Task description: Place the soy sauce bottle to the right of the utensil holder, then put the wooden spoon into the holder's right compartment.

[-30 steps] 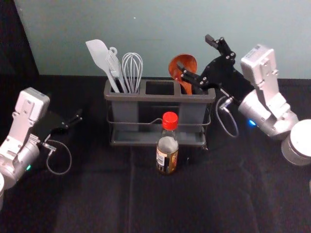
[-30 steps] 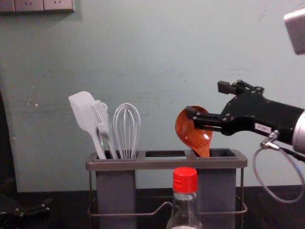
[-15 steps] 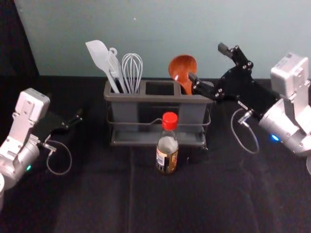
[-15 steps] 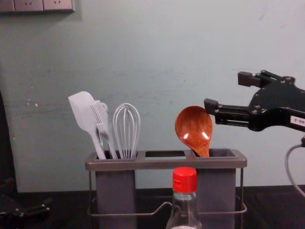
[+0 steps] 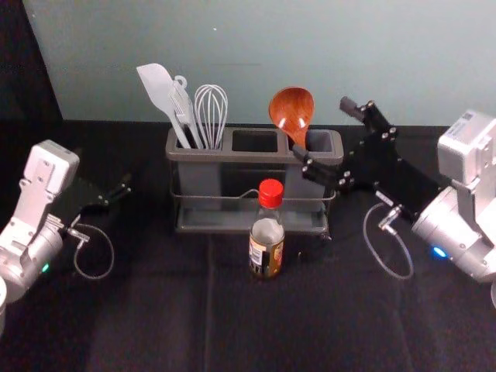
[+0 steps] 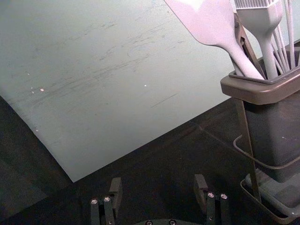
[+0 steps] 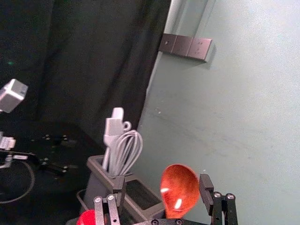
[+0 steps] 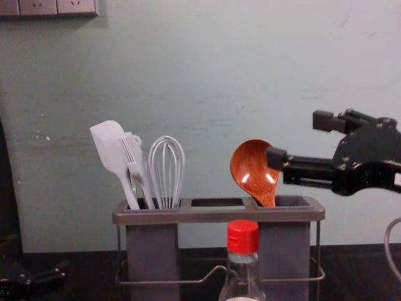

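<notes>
Wooden spoon [image 5: 292, 108] leans in the right compartment of the holder [image 5: 256, 156], near the tabletop's [image 5: 349, 325] back edge. Beside it, the right claw [image 5: 322, 128] is spread and empty; dipping too close, a fingertip could snag the spoon, or a low sweep topple the bottle [image 5: 266, 246] in front. Left claw [image 6: 158, 182], parted, idles at left. Black cloth [image 5: 147, 325] meets grey-green wall [image 5: 232, 46].

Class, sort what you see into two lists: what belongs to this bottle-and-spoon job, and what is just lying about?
Part of the job:
soy sauce bottle, in front
utensil holder
wooden spoon, in the right compartment
right tool, open, beside the spoon

Just about:
spatula, brush and whisk, left compartment
left tool, idle, left of the holder
</notes>
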